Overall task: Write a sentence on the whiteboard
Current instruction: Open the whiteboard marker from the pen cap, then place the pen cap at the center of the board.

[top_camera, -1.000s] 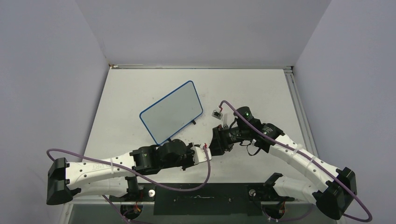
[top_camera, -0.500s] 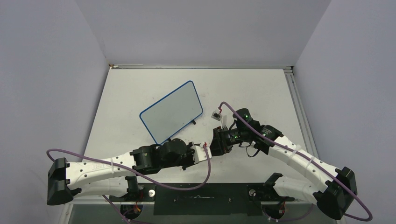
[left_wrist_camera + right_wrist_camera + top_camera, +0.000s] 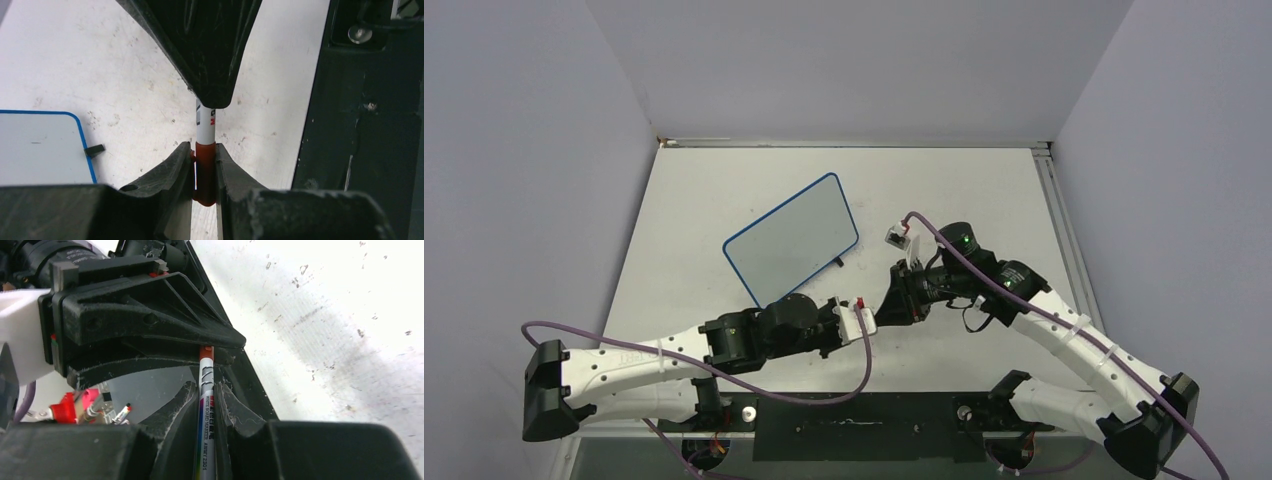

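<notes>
A white desk (image 3: pixel 964 190) sits inside a small booth, closed in on three sides by plain, pale lavender-grey walls. The back wall (image 3: pixel 854 70) rises from the desk's far edge, and the left wall (image 3: pixel 514 180) and right wall (image 3: pixel 1184 180) rise from its sides. A thin metal rail (image 3: pixel 1064 235) runs along the desk's right edge, and a similar strip lines the far edge. A black plate (image 3: pixel 854 425) lies at the desk's near edge. Dark specks (image 3: pixel 320 320) and grey scuffs mark the desk's surface. The light is soft and even, brightest on the desk.

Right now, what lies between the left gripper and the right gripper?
A whiteboard marker bridges them: the left gripper is shut on its red cap, the right gripper on its white barrel. Both wrist views show it.
</notes>
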`<action>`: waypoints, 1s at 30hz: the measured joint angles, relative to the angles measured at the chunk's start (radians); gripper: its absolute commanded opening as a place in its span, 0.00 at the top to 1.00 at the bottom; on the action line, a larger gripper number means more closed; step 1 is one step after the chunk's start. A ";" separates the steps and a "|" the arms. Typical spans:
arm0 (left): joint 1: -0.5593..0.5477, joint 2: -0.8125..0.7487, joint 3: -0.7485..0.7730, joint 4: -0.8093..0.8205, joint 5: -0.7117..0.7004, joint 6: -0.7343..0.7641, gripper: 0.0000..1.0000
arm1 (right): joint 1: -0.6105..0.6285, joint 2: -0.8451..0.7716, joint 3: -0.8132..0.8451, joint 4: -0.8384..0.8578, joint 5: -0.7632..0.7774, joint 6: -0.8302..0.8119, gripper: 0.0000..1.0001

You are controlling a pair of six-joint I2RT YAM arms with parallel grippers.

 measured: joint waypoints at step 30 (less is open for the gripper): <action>0.181 0.340 0.156 0.077 -0.042 -0.247 1.00 | -0.071 -0.202 0.127 -0.199 0.742 -0.142 0.95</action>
